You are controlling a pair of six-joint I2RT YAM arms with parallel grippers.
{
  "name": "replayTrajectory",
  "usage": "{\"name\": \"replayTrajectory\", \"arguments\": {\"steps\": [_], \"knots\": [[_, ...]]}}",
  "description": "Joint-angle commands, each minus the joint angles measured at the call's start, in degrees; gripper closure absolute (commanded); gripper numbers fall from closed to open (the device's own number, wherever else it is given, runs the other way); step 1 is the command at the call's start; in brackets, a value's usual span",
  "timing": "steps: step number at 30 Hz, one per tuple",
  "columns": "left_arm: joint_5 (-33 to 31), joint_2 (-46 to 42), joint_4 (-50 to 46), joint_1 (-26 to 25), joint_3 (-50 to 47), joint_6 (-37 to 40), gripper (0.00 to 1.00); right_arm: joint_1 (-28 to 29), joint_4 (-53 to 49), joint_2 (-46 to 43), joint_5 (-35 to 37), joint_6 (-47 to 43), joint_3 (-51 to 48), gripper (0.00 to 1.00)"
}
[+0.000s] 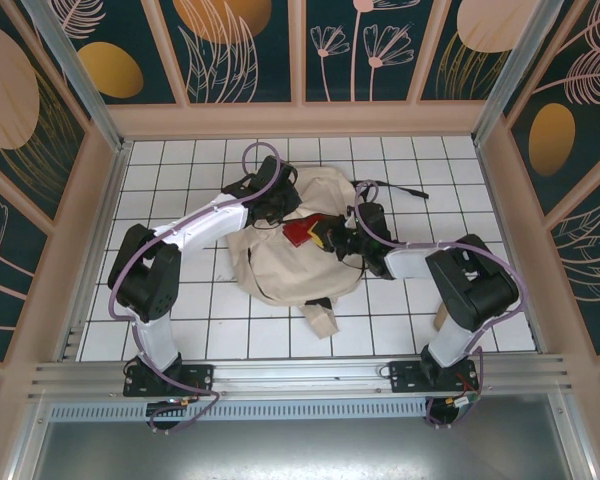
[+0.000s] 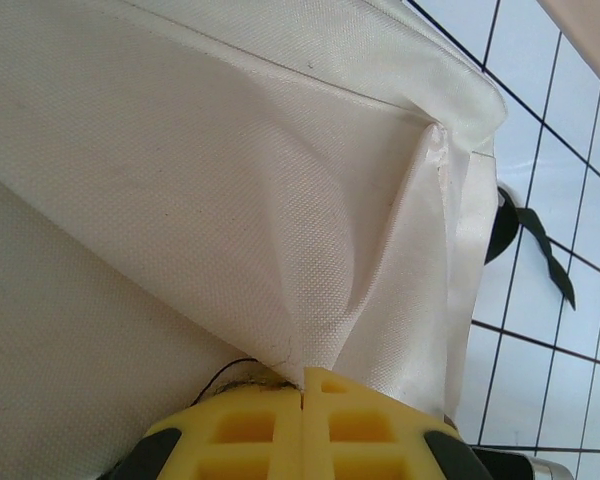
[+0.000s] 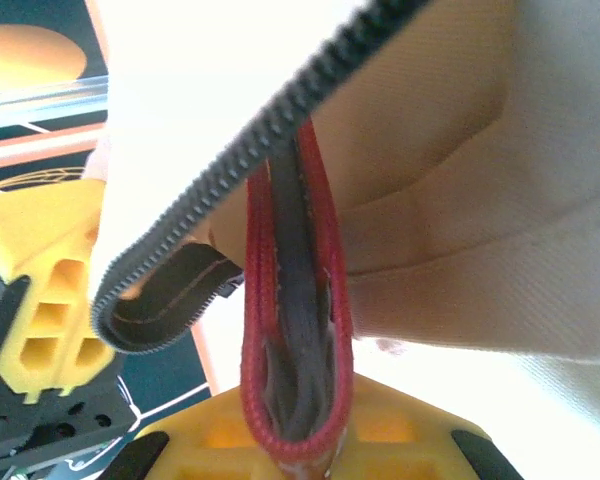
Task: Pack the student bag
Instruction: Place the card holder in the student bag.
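Right jaws hold red pouch (image 3: 290, 330) at student bag (image 1: 280, 265) zipper edge (image 3: 280, 108)

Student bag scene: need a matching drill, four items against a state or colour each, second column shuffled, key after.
Column one:
1. student bag
2. left pincer
3. right pincer
4. zipper

Column two:
A. dark toothed strip
B. shut on beige fabric
C. shut on the red-edged item
D. beige, lying on the white tiled table between the two arms

Pairs: 1-D, 2-B, 3-C, 4-A
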Motion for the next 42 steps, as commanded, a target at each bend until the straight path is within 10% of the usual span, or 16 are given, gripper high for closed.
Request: {"name": "replayTrajectory", "arguments": {"steps": [1,25,34,42], "knots": [[1.51,-0.77,1.93,0.14,-0.17,1.61,1.00,0.21,7.51,4.23,6.34,3.14,3.01,0.90],[5.07,-1.98,3.69,2.35,-1.47,1.53,1.00,2.13,16.37,9.89,16.15,3.08,7.92,0.90],[6.22,-2.00,4.55,2.74,-1.45,1.00,1.00,2.78,13.59,9.81,15.49,5.71,7.66,0.48],[6.41,-2.53,4.88,2.97,-1.71,1.32,1.00,2.77,0.40,0.04,11.36,1.74,1.98,0.66]]}}
